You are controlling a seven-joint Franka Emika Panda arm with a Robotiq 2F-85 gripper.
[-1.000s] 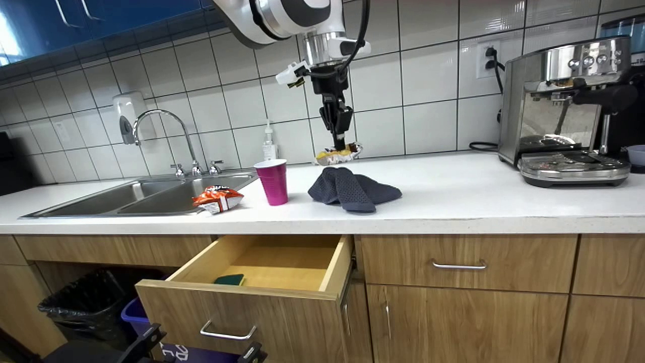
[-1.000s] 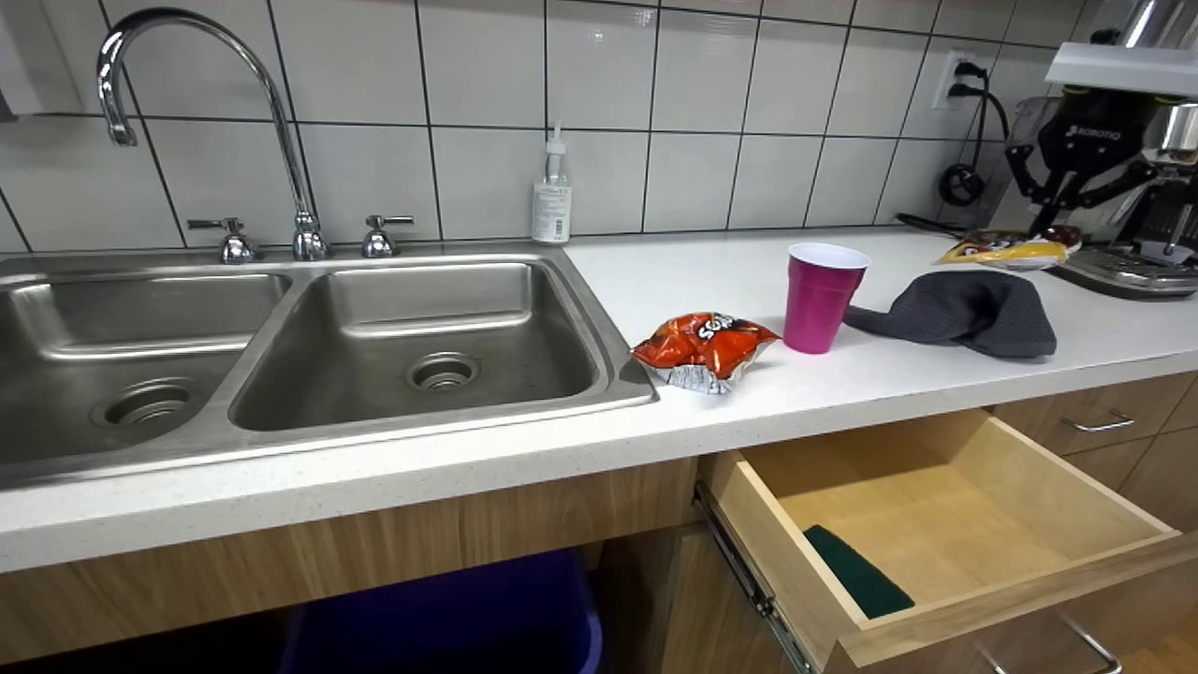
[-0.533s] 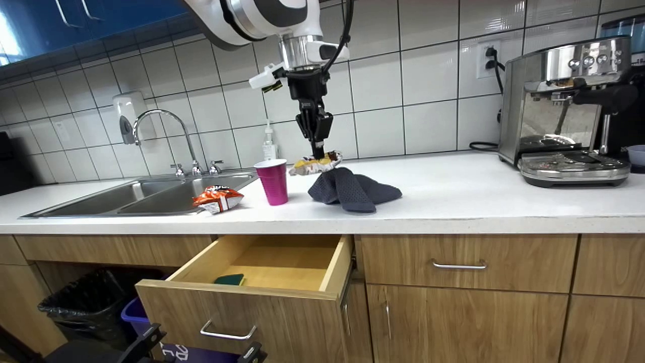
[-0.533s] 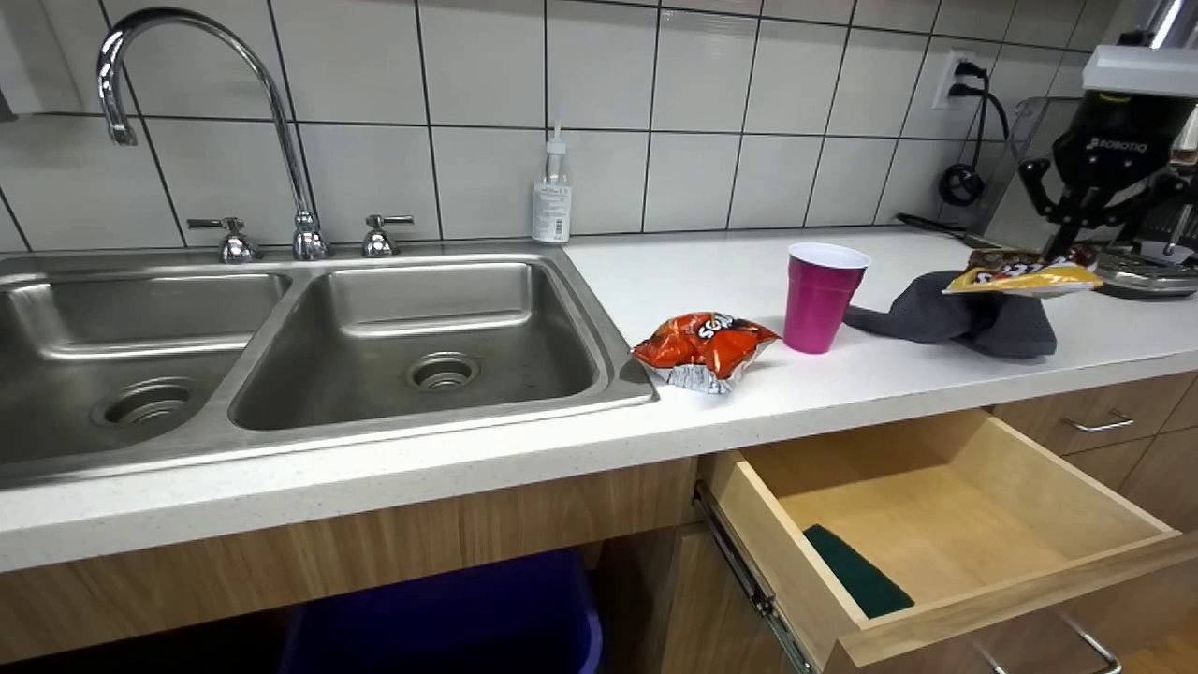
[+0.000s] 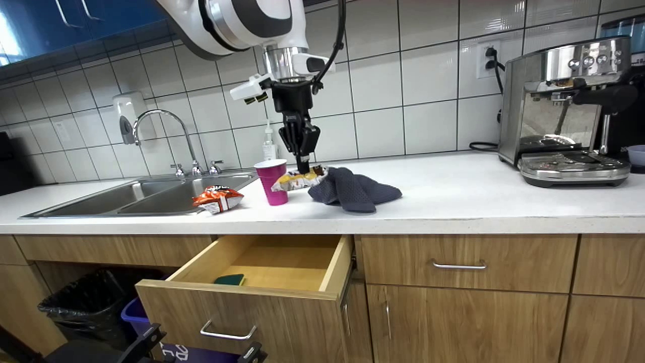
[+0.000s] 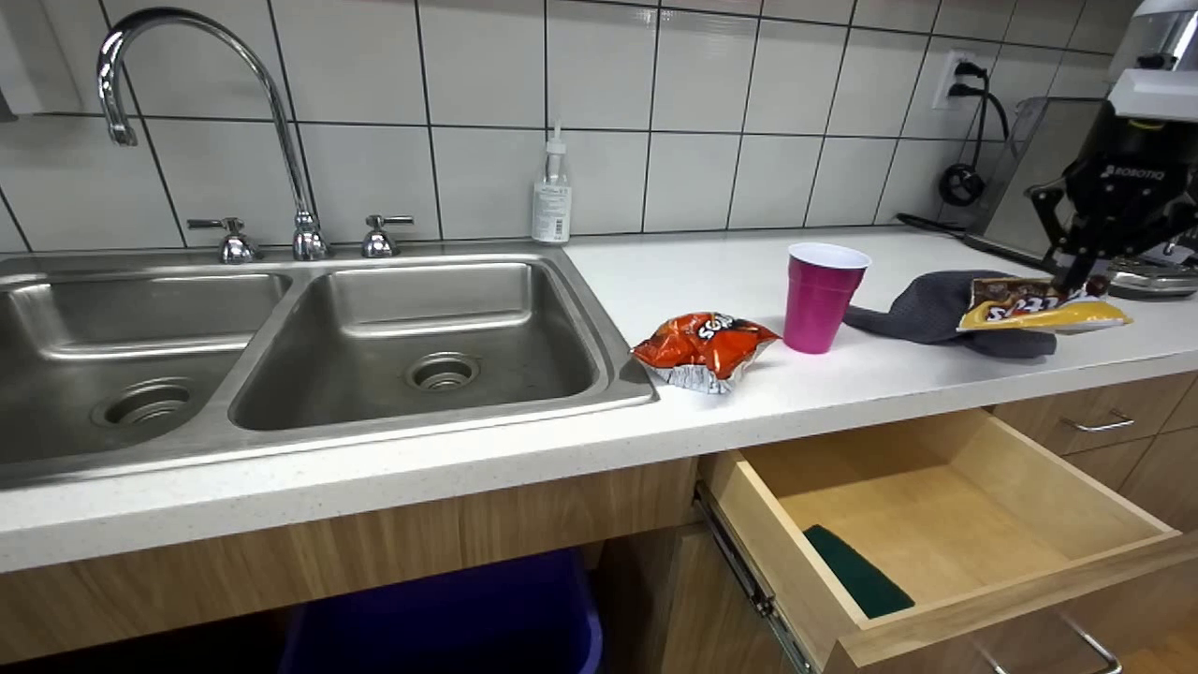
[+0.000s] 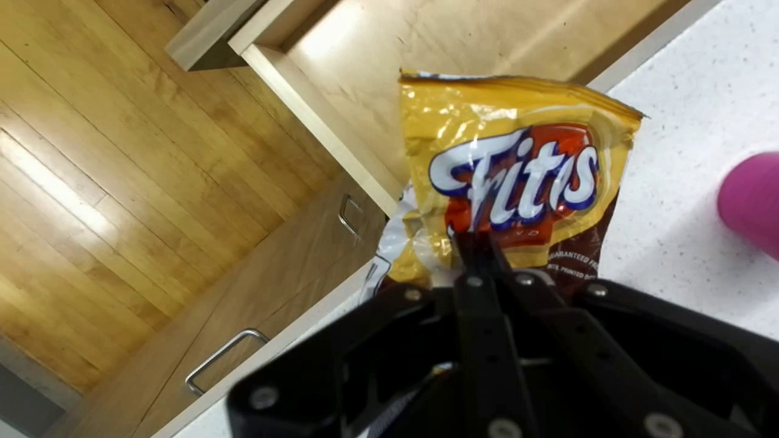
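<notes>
The gripper [image 7: 479,240] stands tight together, fingers pinching the Fritos bag [image 7: 523,170]. Bag is directly at the fingertips, lettered end pointing past them twd. the pulled-out drawer [image 5: 282,267], set lower than the gripper; long axis unconf., near end hidden by fingers. Bag appears clear of the countertop [image 5: 453,191], spanning its front edge as seen in wrist view. Close by gripper: dk. gray cloth [image 6: 927,314], partly covered by bag in an exterior view, contact unconf.; magenta cup [image 6: 824,300], upright; orange-red chip bag [image 6: 707,346] just beside cup, farther from gripper. Green sponge [image 6: 856,571] in drawer, below gripper. Espresso machine [image 5: 564,101] well apart; double sink [image 6: 608,337] likewise.
</notes>
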